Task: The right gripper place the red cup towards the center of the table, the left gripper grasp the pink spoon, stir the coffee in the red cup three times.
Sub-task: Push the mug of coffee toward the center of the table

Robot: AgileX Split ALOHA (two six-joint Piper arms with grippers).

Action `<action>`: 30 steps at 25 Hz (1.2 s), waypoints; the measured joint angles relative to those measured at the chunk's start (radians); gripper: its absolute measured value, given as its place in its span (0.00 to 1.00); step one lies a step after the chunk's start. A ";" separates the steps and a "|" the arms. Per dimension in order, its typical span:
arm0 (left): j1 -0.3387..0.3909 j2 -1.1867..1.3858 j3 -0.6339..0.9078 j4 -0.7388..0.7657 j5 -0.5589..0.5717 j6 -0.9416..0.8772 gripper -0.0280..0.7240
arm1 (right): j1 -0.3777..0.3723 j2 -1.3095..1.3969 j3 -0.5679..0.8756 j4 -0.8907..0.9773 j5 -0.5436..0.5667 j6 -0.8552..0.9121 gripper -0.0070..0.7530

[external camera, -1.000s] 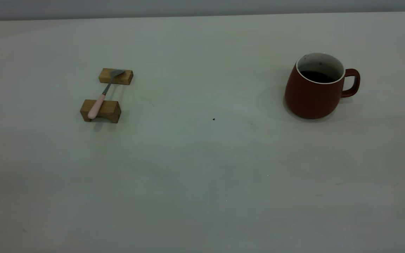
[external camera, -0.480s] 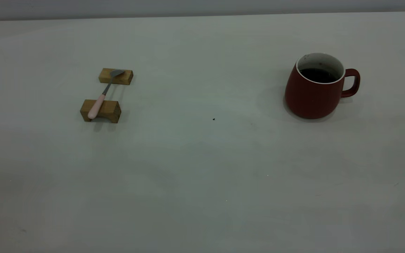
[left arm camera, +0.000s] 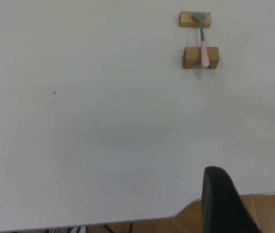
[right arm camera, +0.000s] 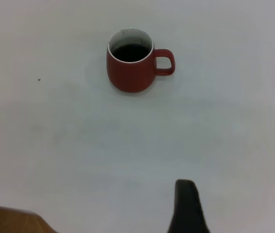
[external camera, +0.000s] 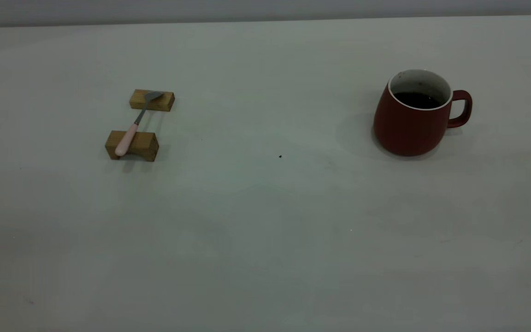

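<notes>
Red cup (external camera: pixel 410 121): right side of the table (external camera: pixel 265 221), coffee (external camera: pixel 416 100) inside; likely heavy, sloshing, so take it by the body or handle. Pink spoon (external camera: pixel 132 127): bridging two wooden blocks (external camera: pixel 132 145); light, slim, so pinch its handle. Left hand (left arm camera: pixel 247 204) looks spread; right hand (right arm camera: pixel 188 206): open.

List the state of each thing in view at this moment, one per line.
Red cup: upright on the table, right side, handle pointing right.
Coffee: inside the cup, below the rim.
Pink spoon: lying across two wooden blocks, ungrasped.
Left gripper: over the table's edge, open, empty.
Right gripper: away from the cup, one finger visible.
</notes>
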 joint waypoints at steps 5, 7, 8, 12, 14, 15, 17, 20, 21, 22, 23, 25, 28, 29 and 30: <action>0.000 0.000 0.000 0.000 0.000 0.000 0.52 | 0.000 0.135 -0.078 0.002 -0.011 -0.047 0.82; 0.000 0.000 0.000 0.000 0.000 0.000 0.52 | 0.000 0.250 -0.121 0.003 -0.045 -0.062 0.85; 0.000 0.000 0.000 0.000 0.000 0.000 0.52 | 0.000 0.321 -0.139 0.001 -0.070 -0.074 0.86; 0.000 0.000 0.000 0.000 0.000 0.000 0.52 | 0.000 0.617 -0.221 0.002 -0.151 -0.145 0.91; 0.000 0.000 0.000 0.000 0.000 0.000 0.52 | 0.000 0.759 -0.261 -0.001 -0.184 -0.208 0.92; 0.000 0.000 0.000 0.000 0.000 0.000 0.52 | 0.000 0.834 -0.277 -0.007 -0.205 -0.247 0.92; 0.000 0.000 0.000 0.000 0.000 0.000 0.52 | 0.000 0.981 -0.311 -0.017 -0.257 -0.336 0.92; 0.000 0.000 0.000 0.000 0.000 0.000 0.52 | 0.000 1.172 -0.346 -0.020 -0.357 -0.507 0.92; 0.000 0.000 0.000 0.000 0.000 0.000 0.52 | 0.000 1.223 -0.356 -0.015 -0.393 -0.549 0.92; 0.000 0.000 0.000 0.000 0.000 0.000 0.52 | 0.000 1.279 -0.365 -0.004 -0.425 -0.595 0.92; 0.000 0.000 0.000 0.000 0.000 0.000 0.52 | 0.000 1.332 -0.376 0.008 -0.453 -0.638 0.92; 0.000 0.000 0.000 0.000 0.000 0.000 0.52 | 0.000 1.421 -0.399 0.032 -0.494 -0.705 0.92; 0.000 0.000 0.000 0.000 0.000 0.000 0.52 | 0.002 1.563 -0.455 0.041 -0.519 -0.787 0.92; 0.000 0.000 0.000 0.000 0.000 0.000 0.52 | 0.005 1.615 -0.476 0.041 -0.523 -0.807 0.92; 0.000 0.000 0.000 0.000 0.000 0.000 0.52 | 0.009 1.666 -0.503 0.041 -0.524 -0.825 0.92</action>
